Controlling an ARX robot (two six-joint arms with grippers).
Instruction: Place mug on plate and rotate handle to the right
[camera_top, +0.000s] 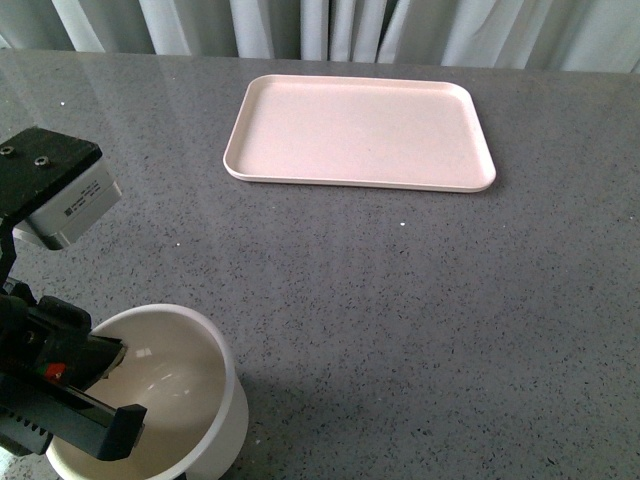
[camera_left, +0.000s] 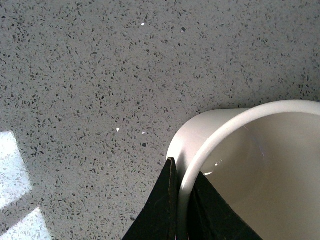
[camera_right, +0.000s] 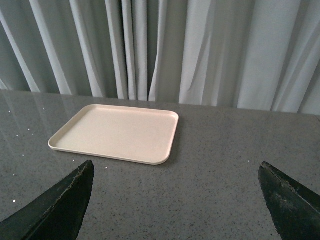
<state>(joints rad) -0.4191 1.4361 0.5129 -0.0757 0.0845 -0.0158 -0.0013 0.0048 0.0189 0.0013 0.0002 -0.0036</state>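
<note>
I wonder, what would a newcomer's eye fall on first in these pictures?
The white mug at the near left stands out first, its rim pinched by the left hand, one finger inside and one outside. Next comes the pale pink plate, lying bare at the far middle of the grey speckled table, before the curtains.
</note>
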